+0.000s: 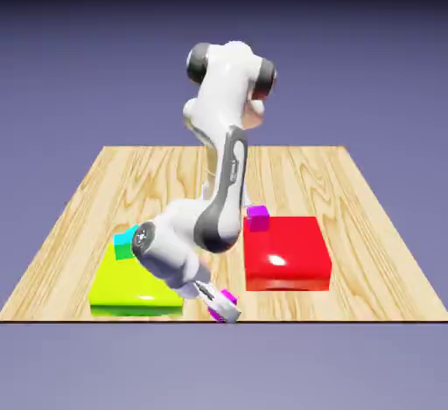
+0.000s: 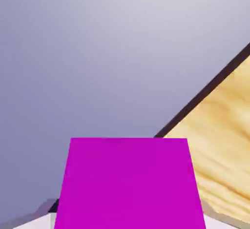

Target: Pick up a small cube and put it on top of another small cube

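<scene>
Between pale fingertips (image 2: 38, 222), flat-faced magenta cube (image 2: 129, 184); grained wooden table (image 2: 227, 140).

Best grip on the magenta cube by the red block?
Take the magenta cube by two opposite side faces, coming from above. It's a small, flat-sided box with its top exposed; I'd keep the jaws off the side toward the red block, which sits right beside it.

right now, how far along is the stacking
The magenta cube is already between the gripper's fingers at the table's near edge, filling the low middle of the hand view. Left: carrying and stacking it. A second magenta cube sits by the red block with nothing on top.
</scene>
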